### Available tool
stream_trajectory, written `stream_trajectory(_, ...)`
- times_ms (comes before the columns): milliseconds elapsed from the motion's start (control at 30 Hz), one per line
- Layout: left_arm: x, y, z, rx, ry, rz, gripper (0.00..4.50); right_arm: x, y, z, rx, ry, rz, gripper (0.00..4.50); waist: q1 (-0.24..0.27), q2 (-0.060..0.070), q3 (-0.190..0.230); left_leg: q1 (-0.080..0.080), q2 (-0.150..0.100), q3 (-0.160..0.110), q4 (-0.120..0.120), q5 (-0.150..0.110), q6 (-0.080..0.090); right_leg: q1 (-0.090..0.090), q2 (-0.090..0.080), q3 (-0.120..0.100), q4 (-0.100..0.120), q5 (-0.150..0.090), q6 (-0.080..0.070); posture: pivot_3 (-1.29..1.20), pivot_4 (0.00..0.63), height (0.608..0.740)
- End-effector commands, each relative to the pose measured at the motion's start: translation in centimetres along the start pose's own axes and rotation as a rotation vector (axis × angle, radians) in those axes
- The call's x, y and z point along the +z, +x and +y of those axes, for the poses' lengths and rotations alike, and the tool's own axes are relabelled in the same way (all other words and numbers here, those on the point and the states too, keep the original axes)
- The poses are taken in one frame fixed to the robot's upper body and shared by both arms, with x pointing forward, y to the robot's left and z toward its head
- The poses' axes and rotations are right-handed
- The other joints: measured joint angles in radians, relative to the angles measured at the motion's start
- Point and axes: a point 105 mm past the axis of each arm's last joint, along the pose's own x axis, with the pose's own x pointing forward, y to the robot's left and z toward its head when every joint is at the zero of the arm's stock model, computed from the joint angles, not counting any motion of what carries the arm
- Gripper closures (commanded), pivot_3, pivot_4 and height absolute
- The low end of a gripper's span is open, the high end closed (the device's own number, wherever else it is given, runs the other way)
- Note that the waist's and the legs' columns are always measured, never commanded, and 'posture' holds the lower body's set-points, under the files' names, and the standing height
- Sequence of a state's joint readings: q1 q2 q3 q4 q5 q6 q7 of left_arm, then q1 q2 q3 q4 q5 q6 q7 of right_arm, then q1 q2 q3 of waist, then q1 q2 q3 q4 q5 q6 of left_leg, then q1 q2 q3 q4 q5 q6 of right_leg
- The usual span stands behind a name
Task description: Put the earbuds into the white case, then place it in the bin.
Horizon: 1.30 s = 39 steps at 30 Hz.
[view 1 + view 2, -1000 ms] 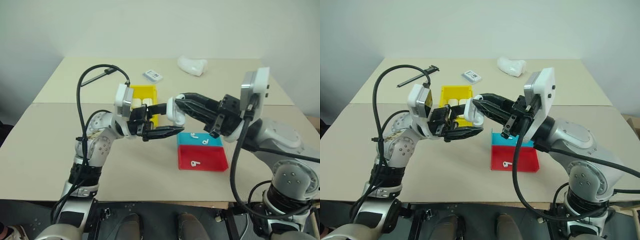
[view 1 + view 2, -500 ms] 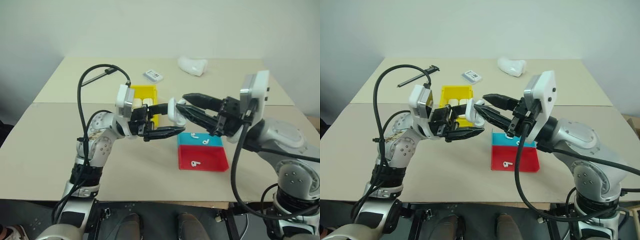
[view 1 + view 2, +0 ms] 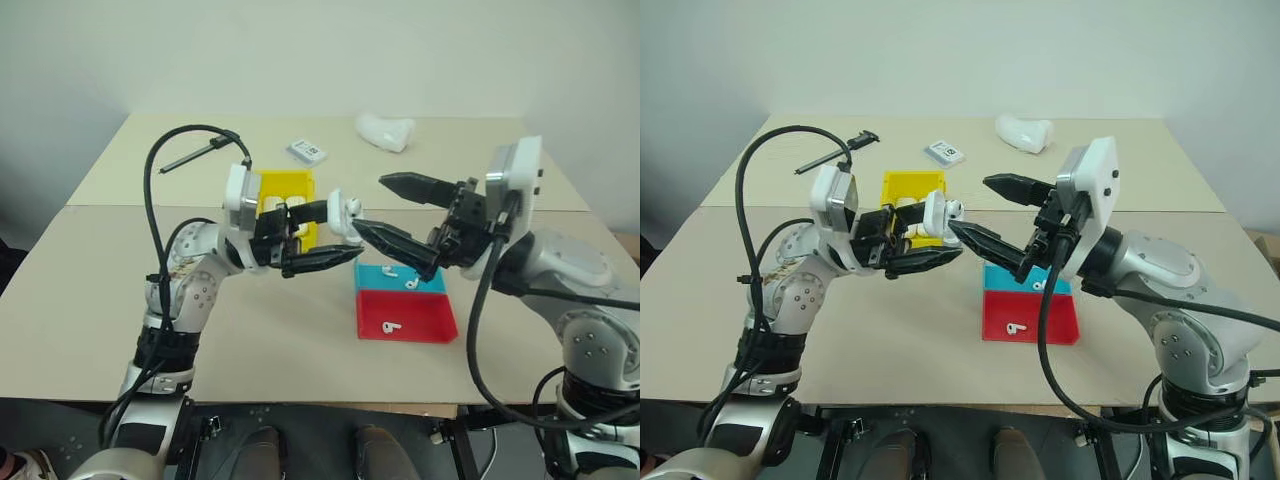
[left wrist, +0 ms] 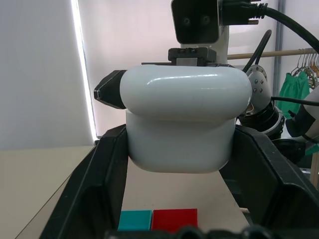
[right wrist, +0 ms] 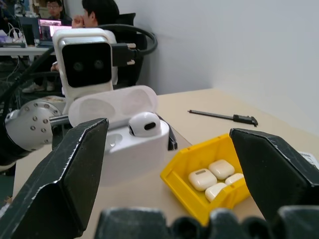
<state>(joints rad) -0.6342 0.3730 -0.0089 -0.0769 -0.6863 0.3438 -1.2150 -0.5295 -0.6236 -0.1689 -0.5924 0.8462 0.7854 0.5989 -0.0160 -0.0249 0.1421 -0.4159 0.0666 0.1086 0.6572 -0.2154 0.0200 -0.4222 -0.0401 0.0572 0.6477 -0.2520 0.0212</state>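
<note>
While left fingers (image 3: 330,258) grip the white case (image 3: 344,212), right fingers (image 3: 405,183) have spread open.

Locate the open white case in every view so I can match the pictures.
Left eye view: white case at centre, in the left gripper.
Right eye view: left of centre.
Left wrist view: centre, between the black fingers.
Right wrist view: left of centre, lid up.
Shared landmark: the yellow bin.

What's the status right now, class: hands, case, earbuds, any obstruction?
Left hand shut on white case, lid open, one earbud seated. Right hand open, empty. Nothing blocking the bin.
</note>
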Motion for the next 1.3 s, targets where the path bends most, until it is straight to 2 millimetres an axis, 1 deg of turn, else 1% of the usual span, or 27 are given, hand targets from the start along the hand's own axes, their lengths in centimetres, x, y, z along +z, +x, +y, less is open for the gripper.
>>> stream_trajectory(33,2.2,-0.8,0.0,0.023,0.092,-0.021,1.71,1.4,-0.9,-3.0,-0.055,-0.081,0.027,0.03,-0.001,0.000,0.000,0.000,0.000,0.000,0.000,0.000,0.000,0.000,0.000,0.000,0.000,0.000,0.000,0.00,0.150,0.740)
stream_trajectory(100,2.5,-1.2,0.2,0.050,0.107,-0.017,1.71,0.8,-0.7,-4.4,-0.034,-0.127,0.133,0.03,-0.001,0.000,0.000,0.000,0.000,0.001,0.000,0.000,0.000,-0.001,0.000,0.000,0.000,0.000,0.000,0.00,0.150,0.740)
stream_trajectory(167,2.8,-1.5,0.3,0.069,0.123,-0.014,1.71,-1.0,-0.2,-5.9,-0.001,-0.151,0.308,0.03,-0.005,0.000,0.000,0.000,0.000,0.001,-0.001,0.000,0.000,-0.001,0.000,0.000,0.000,0.000,0.000,0.00,0.150,0.740)
stream_trajectory(200,2.9,-1.6,0.3,0.077,0.131,-0.015,1.71,-2.3,0.3,-6.6,0.021,-0.153,0.410,0.03,-0.008,0.000,0.000,0.001,0.000,0.002,-0.001,0.000,0.000,-0.001,0.000,0.001,0.000,0.000,0.000,0.00,0.150,0.740)
stream_trajectory(233,2.9,-1.6,0.3,0.081,0.136,-0.016,1.71,-3.2,0.5,-7.2,0.035,-0.155,0.476,0.03,-0.009,0.000,0.000,0.001,0.001,0.002,-0.001,0.000,0.000,-0.001,0.001,0.001,-0.001,0.000,0.000,0.00,0.150,0.740)
stream_trajectory(300,3.0,-1.5,0.2,0.091,0.144,-0.020,1.71,-5.0,0.9,-7.7,0.099,-0.164,0.620,0.39,-0.009,0.000,0.000,0.001,0.001,0.002,-0.002,0.000,0.000,-0.001,0.001,0.001,-0.001,0.000,-0.001,0.00,0.150,0.740)
stream_trajectory(333,3.0,-1.5,0.2,0.093,0.146,-0.021,1.71,-5.5,1.0,-7.9,0.122,-0.167,0.662,0.54,-0.009,0.000,0.000,0.001,0.001,0.002,-0.002,0.000,0.000,-0.002,0.001,0.002,0.000,0.000,-0.001,0.00,0.150,0.740)
stream_trajectory(400,3.1,-1.5,0.0,0.101,0.155,-0.028,1.71,-7.7,1.2,-8.2,0.183,-0.196,0.823,1.19,-0.007,0.000,0.000,-0.001,0.000,0.003,-0.002,0.000,0.000,-0.003,0.001,0.002,-0.001,0.000,-0.001,0.00,0.150,0.740)
stream_trajectory(467,3.1,-1.6,-0.2,0.112,0.160,-0.029,1.71,-9.0,1.2,-8.4,0.225,-0.205,0.926,1.86,-0.004,0.000,0.000,-0.001,0.000,0.004,-0.001,0.000,0.000,-0.003,0.000,0.003,-0.001,0.000,0.000,0.00,0.150,0.740)
stream_trajectory(500,3.1,-1.7,-0.3,0.119,0.162,-0.027,1.71,-9.6,1.4,-8.5,0.240,-0.195,0.957,1.86,-0.003,0.000,0.000,-0.001,0.000,0.004,-0.001,0.000,0.001,-0.004,0.000,0.003,-0.001,0.000,0.000,0.00,0.150,0.740)
stream_trajectory(667,3.1,-2.2,-0.4,0.150,0.170,-0.016,1.71,-11.4,2.2,-8.5,0.280,-0.190,1.047,1.86,0.002,0.000,0.000,-0.003,0.001,0.004,0.000,0.000,0.001,-0.004,0.000,0.002,0.000,0.000,0.000,0.00,0.150,0.740)
stream_trajectory(767,3.1,-2.3,-0.6,0.160,0.172,-0.014,1.71,-12.6,2.1,-8.4,0.305,-0.212,1.098,1.86,0.004,0.001,0.000,-0.003,0.000,0.004,0.000,0.000,0.001,-0.004,0.000,0.001,0.000,0.000,0.000,0.00,0.150,0.740)
stream_trajectory(833,3.0,-2.2,-0.7,0.168,0.175,-0.016,1.71,-13.7,2.0,-8.6,0.293,-0.242,1.139,1.86,0.004,0.001,0.000,-0.003,0.000,0.004,0.000,0.000,0.001,-0.004,0.000,0.001,0.000,0.000,0.000,0.00,0.150,0.740)
stream_trajectory(900,3.0,-2.2,-0.8,0.172,0.178,-0.019,1.71,-14.3,1.9,-8.9,0.282,-0.259,1.166,1.86,0.003,0.001,0.000,-0.003,0.000,0.004,0.000,0.000,0.001,-0.004,0.000,0.001,0.000,0.000,0.000,0.00,0.150,0.740)
stream_trajectory(1133,2.9,-2.1,-1.1,0.182,0.178,-0.021,1.71,-15.0,2.0,-9.0,0.282,-0.248,1.176,1.86,-0.002,0.001,0.000,-0.003,0.000,0.004,0.000,0.000,0.000,-0.004,0.000,0.001,0.001,0.000,-0.001,0.00,0.150,0.740)
stream_trajectory(1300,2.9,-1.9,-1.2,0.180,0.175,-0.026,1.71,-15.5,1.9,-8.7,0.302,-0.246,1.187,1.86,0.001,0.001,0.001,-0.003,0.000,0.004,0.000,0.000,0.000,-0.004,0.000,0.001,0.001,0.000,-0.001,0.00,0.150,0.740)
